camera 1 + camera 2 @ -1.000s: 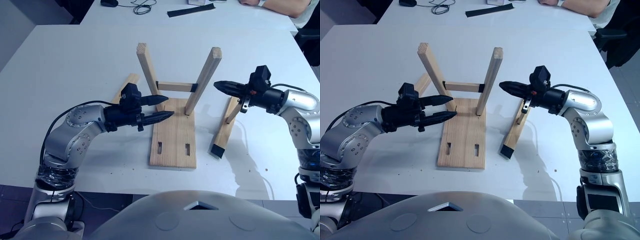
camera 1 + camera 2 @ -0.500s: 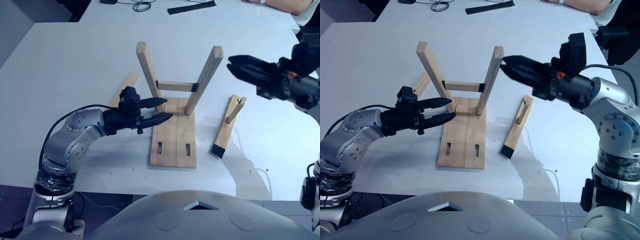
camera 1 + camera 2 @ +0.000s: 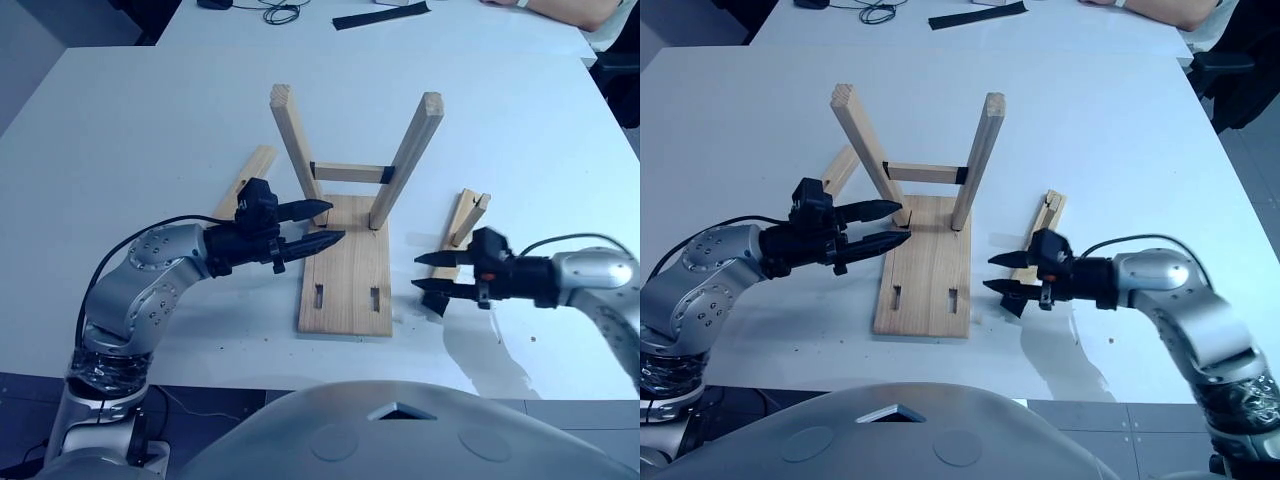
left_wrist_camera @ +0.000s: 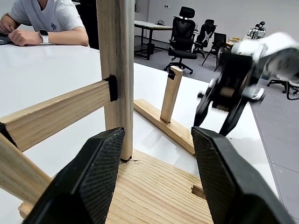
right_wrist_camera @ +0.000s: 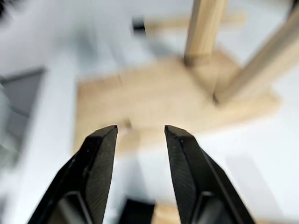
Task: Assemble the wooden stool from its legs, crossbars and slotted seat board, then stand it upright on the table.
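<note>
Table edge near board, right gripper beside

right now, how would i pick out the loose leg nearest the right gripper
On the white table, find the flat seat board with two legs standing in it. The loose leg lies flat just right of the board, by the right gripper. It has a short wooden stub rising near its middle; the other loose leg lies left of the board.
</note>
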### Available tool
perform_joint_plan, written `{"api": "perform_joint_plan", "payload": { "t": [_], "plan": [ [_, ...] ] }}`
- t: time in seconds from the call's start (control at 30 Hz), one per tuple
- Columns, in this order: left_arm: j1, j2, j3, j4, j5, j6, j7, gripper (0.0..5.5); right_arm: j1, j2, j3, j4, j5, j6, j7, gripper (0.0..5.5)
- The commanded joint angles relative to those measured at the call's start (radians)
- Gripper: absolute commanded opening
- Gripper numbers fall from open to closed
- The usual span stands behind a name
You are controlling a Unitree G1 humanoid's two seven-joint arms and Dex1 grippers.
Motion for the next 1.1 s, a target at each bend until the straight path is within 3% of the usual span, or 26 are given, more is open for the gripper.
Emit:
{"api": "perform_joint_plan", "payload": {
  "t": [0.03,0.87,1.1],
  "plan": [
    [0.003,-0.005,-0.004,-0.017,0.0,0.006,0.017,2.65,0.008,0.023,0.081,0.108,-0.161,-0.136,-0.04,1.87],
    [0.048,-0.013,0.011,-0.049,-0.004,-0.003,0.057,2.65,0.04,-0.107,-0.149,0.199,-0.143,-0.232,0.094,1.87],
    [0.063,-0.019,0.018,-0.05,0.002,-0.01,0.065,2.65,0.069,-0.117,-0.265,0.111,-0.057,-0.166,0.102,2.68]
  ]
}}
